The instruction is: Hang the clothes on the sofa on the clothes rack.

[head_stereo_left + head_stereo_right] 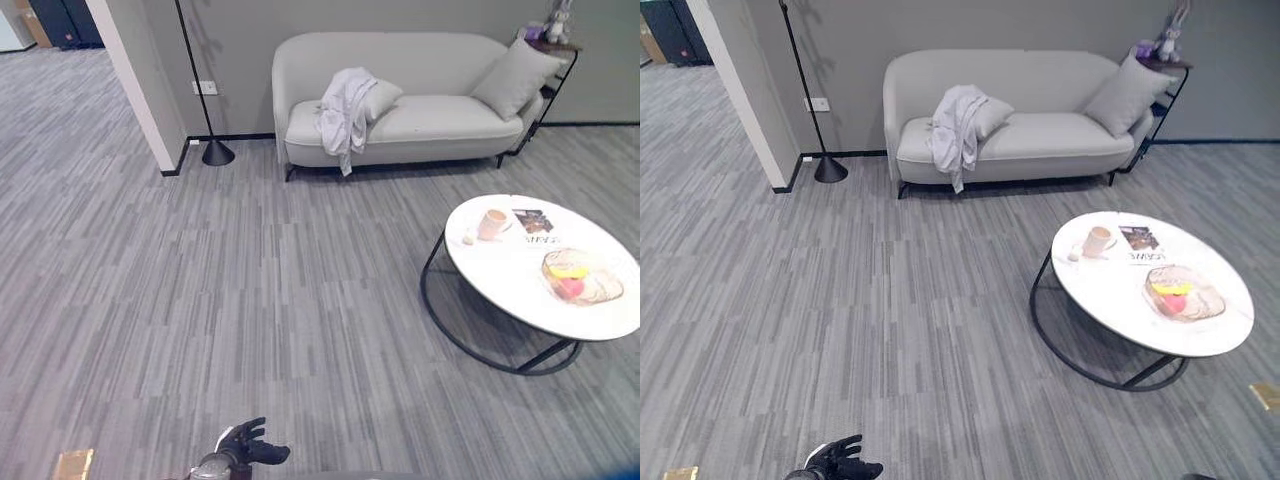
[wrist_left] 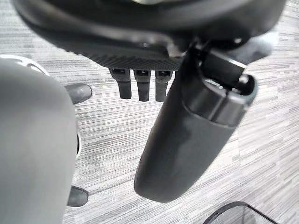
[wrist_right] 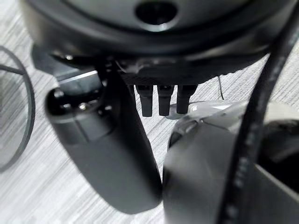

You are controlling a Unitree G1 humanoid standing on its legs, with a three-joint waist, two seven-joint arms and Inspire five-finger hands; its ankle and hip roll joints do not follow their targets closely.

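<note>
At the near edge of the striped grey carpet [image 1: 250, 300] the left hand [image 1: 243, 447] hangs slack, fingers spread, empty; the right hand [image 3: 112, 158] is likewise loose and holds nothing. Ahead and right of the left hand stands a smooth round white table [image 1: 492, 275] on a thin black frame. Far ahead a limp white garment [image 1: 345, 112] drapes over the front of the padded sofa [image 1: 440, 120]. Best, I judge, to skirt the table, then gather the soft cloth high, bunching it well
</note>
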